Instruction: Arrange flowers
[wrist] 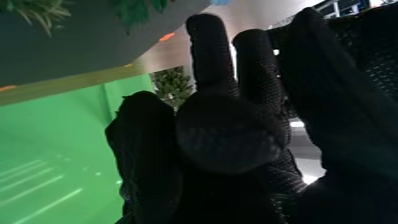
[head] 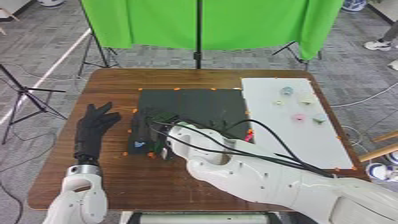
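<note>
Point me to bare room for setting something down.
The near half of the white sheet, nearer than the pink flower; the far right part of the black mat; the brown table between the arms. Crowded: the mat's left side, around the right robot hand and blue flower.

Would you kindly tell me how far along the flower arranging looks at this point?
Nothing looks clearly finished: a small blue piece and green foliage are by the dark mat. I can't tell whether the right robot hand holds anything; the left is empty. Probably left to place: the pink piece and pale ones on the white sheet.
</note>
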